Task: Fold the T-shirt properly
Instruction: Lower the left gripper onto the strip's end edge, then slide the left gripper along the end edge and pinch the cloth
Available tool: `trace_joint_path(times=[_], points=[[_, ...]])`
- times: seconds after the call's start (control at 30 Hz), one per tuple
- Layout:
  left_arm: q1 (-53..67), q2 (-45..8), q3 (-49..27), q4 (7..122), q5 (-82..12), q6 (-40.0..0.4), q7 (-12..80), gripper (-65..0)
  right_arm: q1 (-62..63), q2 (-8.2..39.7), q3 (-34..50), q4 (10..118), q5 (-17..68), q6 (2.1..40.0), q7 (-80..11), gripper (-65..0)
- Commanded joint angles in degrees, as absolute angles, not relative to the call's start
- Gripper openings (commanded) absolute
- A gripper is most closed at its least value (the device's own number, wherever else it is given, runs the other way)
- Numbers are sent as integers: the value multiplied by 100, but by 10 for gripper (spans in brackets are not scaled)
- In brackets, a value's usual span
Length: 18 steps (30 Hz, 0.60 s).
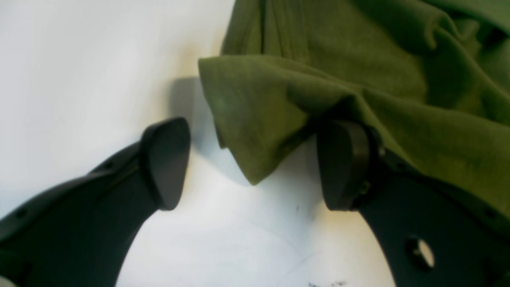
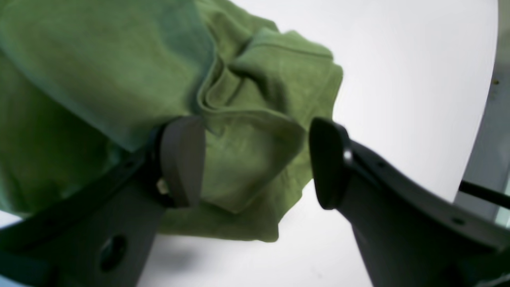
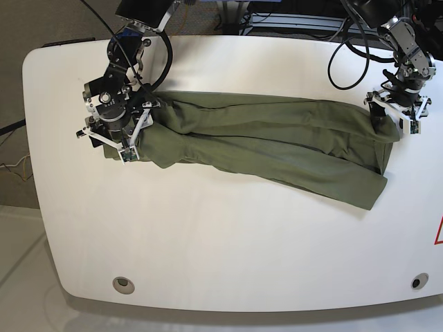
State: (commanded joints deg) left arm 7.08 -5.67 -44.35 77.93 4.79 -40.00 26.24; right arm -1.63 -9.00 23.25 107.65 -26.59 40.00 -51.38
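The olive-green T-shirt (image 3: 263,149) lies bunched in a long band across the white table (image 3: 221,242). My left gripper (image 3: 391,114) is at the shirt's right end. In the left wrist view it (image 1: 255,165) is open, with a folded cloth corner (image 1: 255,119) hanging between the fingers (image 1: 344,165) and one finger tucked under the cloth. My right gripper (image 3: 114,142) is at the shirt's left end. In the right wrist view it (image 2: 255,161) is open around a crumpled fold (image 2: 247,159), with one finger (image 2: 183,159) against the cloth.
Black cables (image 3: 346,48) run along the table's back edge behind both arms. Round holes sit near the front corners (image 3: 123,283) (image 3: 416,282). A red mark (image 3: 437,232) shows at the right edge. The table's edge (image 2: 490,119) is close beside the right gripper.
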Motion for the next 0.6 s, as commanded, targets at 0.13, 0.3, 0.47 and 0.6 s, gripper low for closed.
trace_joint_path(times=[0.13,0.3,0.47,0.6], points=[[716,-567,-4435,7793,479,-4000,2624,-189,-163,-900,2316,10765,-2659,4000,-5138,-256],[716,-585,-4453,7793,479,-4000,2615,-283,-154,-900,2316,10765,-2659,4000,-5138,-256],[716,-585,-4462,7793,470,-4000,2615,-512,-145,-900,2308,10756,-2659,4000,-5138,-256],[708,-593,-4444,7793,470,-4000,2615,-572,-136,-900,2308,10756,-2659,4000,-5138,-256]])
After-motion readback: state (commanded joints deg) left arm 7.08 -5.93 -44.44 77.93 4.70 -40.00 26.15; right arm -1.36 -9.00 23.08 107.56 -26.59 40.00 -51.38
